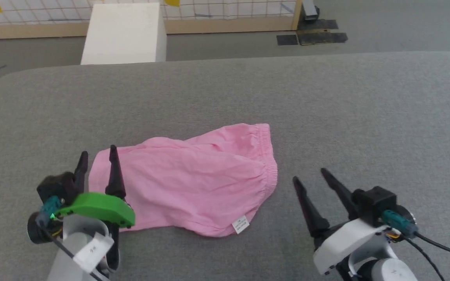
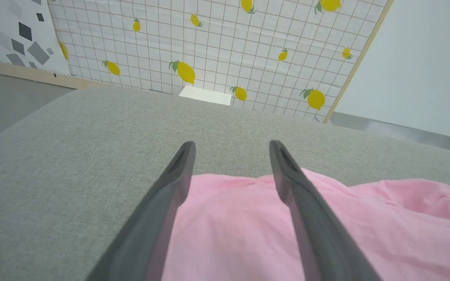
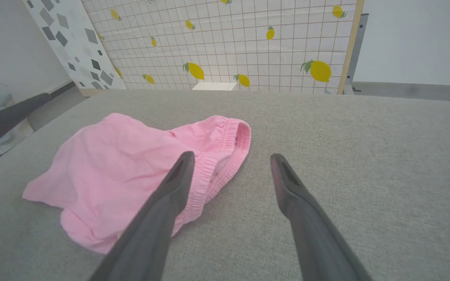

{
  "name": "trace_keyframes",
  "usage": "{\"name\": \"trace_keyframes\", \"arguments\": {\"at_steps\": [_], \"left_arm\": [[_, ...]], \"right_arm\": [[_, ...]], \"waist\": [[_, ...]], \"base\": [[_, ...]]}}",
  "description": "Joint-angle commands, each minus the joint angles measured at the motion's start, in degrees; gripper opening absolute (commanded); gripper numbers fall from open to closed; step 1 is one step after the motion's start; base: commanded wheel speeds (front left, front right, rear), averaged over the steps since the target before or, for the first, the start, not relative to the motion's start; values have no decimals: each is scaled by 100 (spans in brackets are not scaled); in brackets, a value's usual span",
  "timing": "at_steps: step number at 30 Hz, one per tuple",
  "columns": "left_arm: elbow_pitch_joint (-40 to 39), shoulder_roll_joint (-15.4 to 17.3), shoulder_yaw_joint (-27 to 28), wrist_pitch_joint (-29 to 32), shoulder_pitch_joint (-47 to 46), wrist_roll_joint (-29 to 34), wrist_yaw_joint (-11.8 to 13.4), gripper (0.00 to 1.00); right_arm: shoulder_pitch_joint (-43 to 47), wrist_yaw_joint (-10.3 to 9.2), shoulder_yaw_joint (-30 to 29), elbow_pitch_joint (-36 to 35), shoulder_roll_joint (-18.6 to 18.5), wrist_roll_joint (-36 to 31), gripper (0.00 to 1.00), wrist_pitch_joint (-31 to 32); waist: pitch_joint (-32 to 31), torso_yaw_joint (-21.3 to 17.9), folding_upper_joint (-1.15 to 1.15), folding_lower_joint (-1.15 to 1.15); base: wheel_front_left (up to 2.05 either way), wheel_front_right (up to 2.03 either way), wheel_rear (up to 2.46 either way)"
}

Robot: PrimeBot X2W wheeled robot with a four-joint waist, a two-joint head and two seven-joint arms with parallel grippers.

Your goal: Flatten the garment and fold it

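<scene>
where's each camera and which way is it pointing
Head view: on the robot's head, looking forward and down at the pink shorts on the grey surface; left gripper and right gripper show, jaws apart.
Left wrist view: on the left wrist, looking along its own jaws over the shorts' leg end toward the lemon-print screen.
Right wrist view: on the right wrist, looking along its own jaws past the waistband toward that screen.
Shared: both wrist views show shorts, screen, white block.

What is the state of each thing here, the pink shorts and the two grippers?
garment: lies wrinkled on the grey surface, not yet flat, not gripped.
left gripper: open, at the garment's left end.
right gripper: open, empty, beside the waistband.
</scene>
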Motion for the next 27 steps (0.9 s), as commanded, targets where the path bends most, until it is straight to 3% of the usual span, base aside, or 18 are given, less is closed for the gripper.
{"name": "trace_keyframes", "arguments": {"at_steps": [1, 9, 18, 19, 20, 21, 27], "left_arm": [[-142, -52, 21, -131, 132, -35, -66, 100], [-1109, -422, 67, -261, 614, 180, -236, 100], [-1562, -545, 40, -263, 711, 332, -329, 100], [-1573, -547, 50, -263, 710, 331, -327, 100], [-1586, -549, 47, -263, 713, 318, -315, 100], [-1600, -550, 40, -264, 715, 294, -299, 100], [-1646, -552, 37, -264, 801, 198, -203, 100]], "right_arm": [[-6, -8, 91, 14, 8, 3, 100, 98], [-436, -8, 206, 533, 8, 466, 100, 1234], [-1114, -8, 86, 1152, 8, 599, 100, 2000], [-1149, -8, 75, 1189, 8, 628, 80, 2023], [-1187, -8, 68, 1218, 8, 646, 36, 2038], [-1216, -8, 67, 1220, 8, 641, 0, 2021], [-1200, -8, -5, 1109, 8, 635, 0, 1958]], "waist": [[-40, 192, 0, 0], [84, 628, 0, 0], [251, 977, 0, 0], [257, 993, 0, 0], [261, 1006, 0, 0], [262, 1013, 0, 0], [177, 939, 0, 0]], "base": [[0, 0, 0], [0, 0, 0], [0, 0, 0], [0, 0, 0], [0, 0, 0], [0, 0, 0], [0, 0, 0]]}}
